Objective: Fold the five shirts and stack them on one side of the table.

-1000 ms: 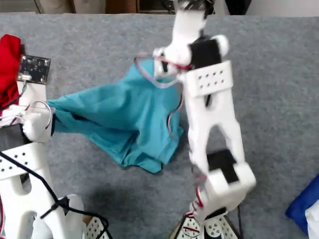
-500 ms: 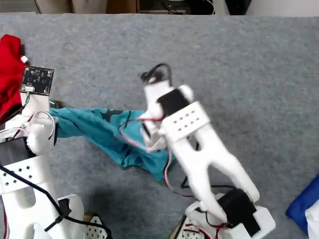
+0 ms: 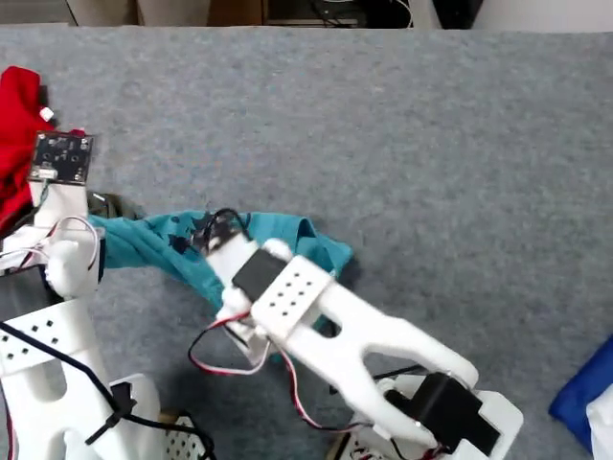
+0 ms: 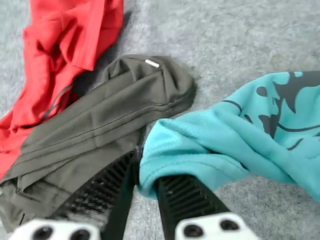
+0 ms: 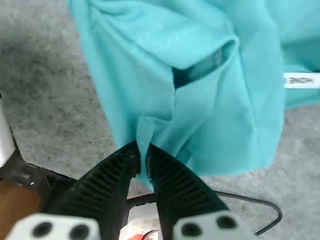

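High view: teal shirt (image 3: 144, 245) bunched at 8 o'clock on bench (image 3: 460, 144); left hand (image 4: 145, 169) and right hand (image 5: 142, 154) both clamped on it. Looks like fold setup; next, pull it flat.

Far table (image 3: 460, 144) open; red shirt (image 3: 14, 125), dark shirt (image 4: 100, 125) crowd left.

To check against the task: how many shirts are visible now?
4: a red fabric shirt at far left; a dark olive fabric shirt beside it; a teal printed shirt near the middle; a blue cloth, likely a shirt, at the right edge. More may be hidden.
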Tool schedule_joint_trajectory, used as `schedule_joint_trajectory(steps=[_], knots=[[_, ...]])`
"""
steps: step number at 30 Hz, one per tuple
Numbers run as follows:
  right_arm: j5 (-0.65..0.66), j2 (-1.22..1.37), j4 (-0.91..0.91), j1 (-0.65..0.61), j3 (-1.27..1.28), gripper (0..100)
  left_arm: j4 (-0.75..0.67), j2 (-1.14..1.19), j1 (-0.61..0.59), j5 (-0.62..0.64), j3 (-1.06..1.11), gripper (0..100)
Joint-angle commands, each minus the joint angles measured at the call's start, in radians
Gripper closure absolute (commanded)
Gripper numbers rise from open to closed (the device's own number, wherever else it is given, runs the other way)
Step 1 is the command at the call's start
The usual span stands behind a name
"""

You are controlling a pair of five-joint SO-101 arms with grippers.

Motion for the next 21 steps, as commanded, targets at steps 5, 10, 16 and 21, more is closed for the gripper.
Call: schedule_joint_trajectory(steps=[5,10,16,21], knots=[[0.087,-0.047,0.106,-0.025,-0.11,77.8,0.003,-0.016,-0.046,0.005,-0.009,98],[0.092,-0.038,0.265,0.07,-0.386,81.5,0.003,-0.016,-0.046,0.005,-0.005,98],[0.091,-0.036,0.215,0.217,-0.45,87.8,0.003,-0.016,-0.043,0.005,-0.008,98],[0.083,-0.036,0.175,0.206,-0.381,88.2,0.003,-0.016,-0.04,0.005,-0.011,98]])
